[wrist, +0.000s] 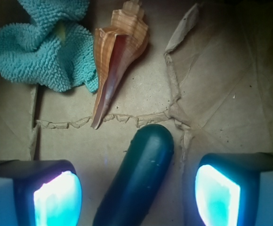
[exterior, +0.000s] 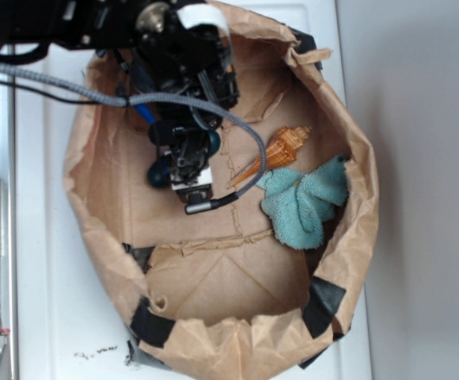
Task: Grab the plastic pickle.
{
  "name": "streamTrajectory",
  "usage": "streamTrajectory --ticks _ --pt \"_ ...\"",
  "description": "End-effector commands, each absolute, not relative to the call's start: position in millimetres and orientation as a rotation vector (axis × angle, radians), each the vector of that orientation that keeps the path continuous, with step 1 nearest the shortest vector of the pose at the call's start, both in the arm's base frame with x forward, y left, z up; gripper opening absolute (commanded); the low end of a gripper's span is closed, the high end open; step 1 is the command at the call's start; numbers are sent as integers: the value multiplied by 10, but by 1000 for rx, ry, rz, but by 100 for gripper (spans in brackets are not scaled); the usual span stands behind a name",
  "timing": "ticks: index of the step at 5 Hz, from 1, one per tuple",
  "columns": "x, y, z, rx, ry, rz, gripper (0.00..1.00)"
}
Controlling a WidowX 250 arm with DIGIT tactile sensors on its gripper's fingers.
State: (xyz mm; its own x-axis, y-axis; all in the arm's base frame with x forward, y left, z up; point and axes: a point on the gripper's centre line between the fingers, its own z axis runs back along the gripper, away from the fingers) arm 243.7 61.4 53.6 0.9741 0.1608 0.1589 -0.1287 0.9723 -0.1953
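The plastic pickle (wrist: pixel 139 176) is a smooth dark teal-green oblong lying on the brown paper floor, tilted, between my two fingers. My gripper (wrist: pixel 136 197) is open, with one finger on each side of the pickle and a gap to both. In the exterior view my gripper (exterior: pixel 183 165) hangs low over the paper bowl's floor and hides most of the pickle; only its dark ends (exterior: pixel 160 174) peek out beside it.
An orange-brown spiral seashell (exterior: pixel 281 150) (wrist: pixel 117 52) lies just beyond the pickle. A light teal terry cloth (exterior: pixel 305 202) (wrist: pixel 42 52) is bunched beside it. Crumpled brown paper walls (exterior: pixel 356 158) ring the area. A grey cable (exterior: pixel 245 134) loops over the floor.
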Motion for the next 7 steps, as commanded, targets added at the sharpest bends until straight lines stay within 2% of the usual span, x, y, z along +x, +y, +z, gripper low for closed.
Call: streamTrajectory --ticks 1,2,3,4,5,6,7 --pt "2503 558 489 -108 -236 178 100" --pt "2459 547 223 -47 -282 159 100" --pt "2414 593 -66 46 -309 148 100" --pt "2359 608 -126 64 -330 140 100" --pt "2339 610 -76 53 -322 163 100" --pt "2360 609 5 31 -313 188 0" --pt "2409 599 107 4 -304 197 0"
